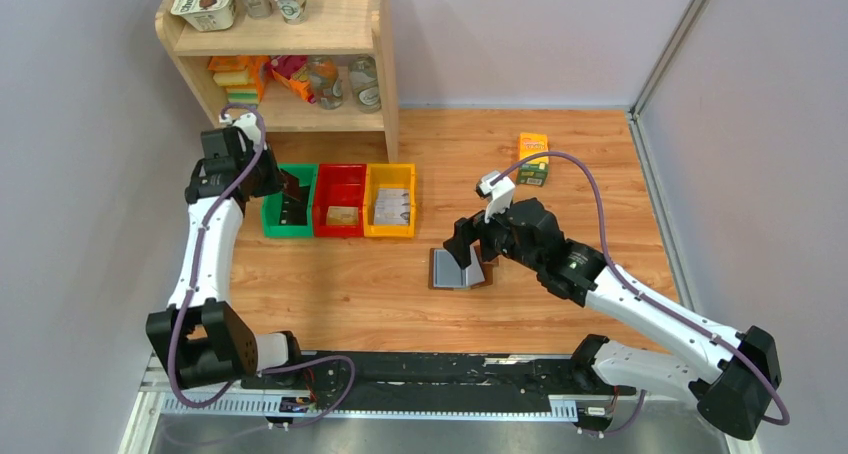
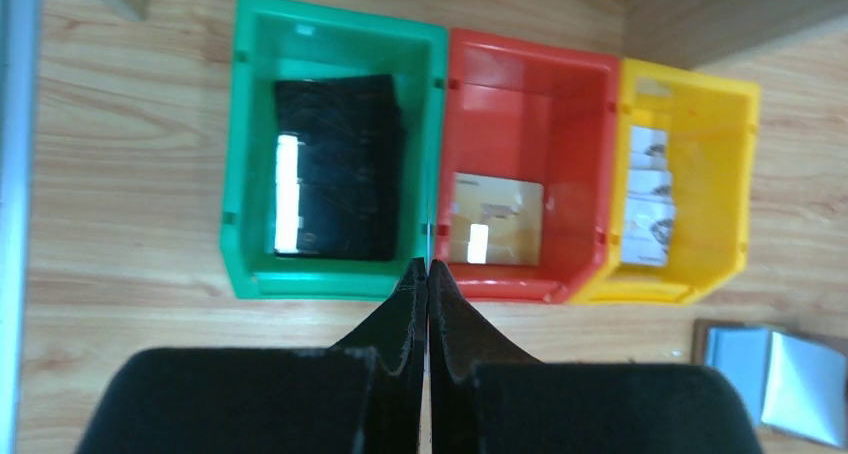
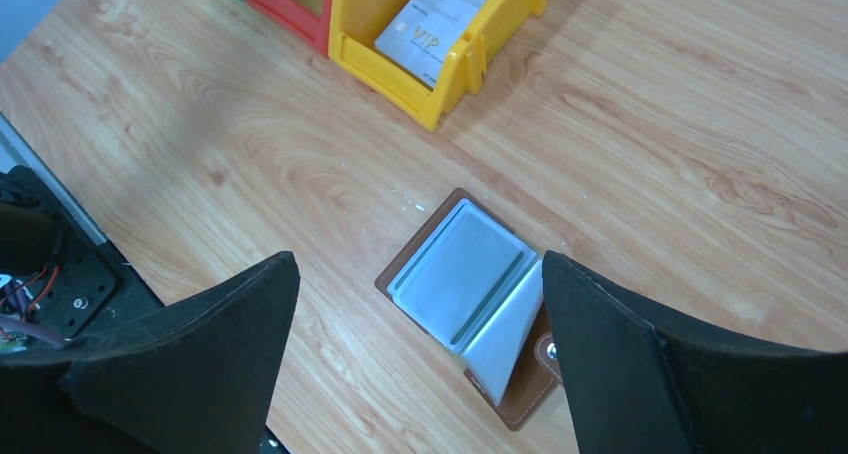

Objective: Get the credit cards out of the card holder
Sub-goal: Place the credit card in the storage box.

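Right wrist view, card holder [image 3: 462,292] open, edge behind right pincer [image 3: 418,266]

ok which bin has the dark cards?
The green bin: dark cards inside. The red bin holds a tan card, the yellow bin pale cards.

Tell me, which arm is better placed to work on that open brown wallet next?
The right. The right gripper hangs open directly over the open card holder, which lies between its fingers in the wrist view. The left gripper is shut, off by the green bin.
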Robot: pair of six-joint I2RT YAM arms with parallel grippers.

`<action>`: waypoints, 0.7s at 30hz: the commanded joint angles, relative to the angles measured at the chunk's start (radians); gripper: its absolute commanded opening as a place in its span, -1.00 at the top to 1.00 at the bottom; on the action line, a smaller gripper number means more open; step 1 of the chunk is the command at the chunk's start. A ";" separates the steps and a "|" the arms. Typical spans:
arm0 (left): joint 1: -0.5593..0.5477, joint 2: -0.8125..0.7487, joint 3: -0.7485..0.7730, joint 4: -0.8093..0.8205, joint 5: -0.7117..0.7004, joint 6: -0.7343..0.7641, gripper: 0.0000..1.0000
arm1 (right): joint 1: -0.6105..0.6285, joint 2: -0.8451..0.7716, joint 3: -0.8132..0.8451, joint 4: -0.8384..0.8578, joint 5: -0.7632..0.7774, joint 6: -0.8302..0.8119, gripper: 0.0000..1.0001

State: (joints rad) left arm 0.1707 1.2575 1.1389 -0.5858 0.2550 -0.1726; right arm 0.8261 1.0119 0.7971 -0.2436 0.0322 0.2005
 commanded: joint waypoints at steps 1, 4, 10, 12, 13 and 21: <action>0.059 0.090 0.102 -0.028 -0.069 0.091 1.00 | 0.001 0.001 -0.007 0.040 -0.046 0.037 -0.89; 0.066 0.161 0.113 -0.011 -0.086 0.102 1.00 | 0.001 0.005 -0.007 0.040 -0.048 0.037 -0.90; 0.066 0.258 0.098 0.067 0.035 0.104 1.00 | 0.002 -0.004 -0.010 0.041 -0.046 0.033 -0.90; 0.066 0.282 0.087 0.098 0.084 0.099 0.99 | 0.001 -0.007 -0.010 0.040 -0.046 0.033 -0.90; 0.066 0.290 0.081 0.116 0.090 0.094 0.99 | 0.001 -0.010 -0.010 0.040 -0.048 0.033 -0.90; 0.073 0.411 0.062 0.172 0.113 0.100 0.90 | 0.001 -0.024 -0.016 0.015 -0.032 0.036 -0.90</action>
State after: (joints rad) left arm 0.2329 1.6207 1.2064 -0.4698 0.3317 -0.1005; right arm 0.8261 1.0122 0.7822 -0.2432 -0.0055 0.2237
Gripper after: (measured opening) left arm 0.041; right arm 0.952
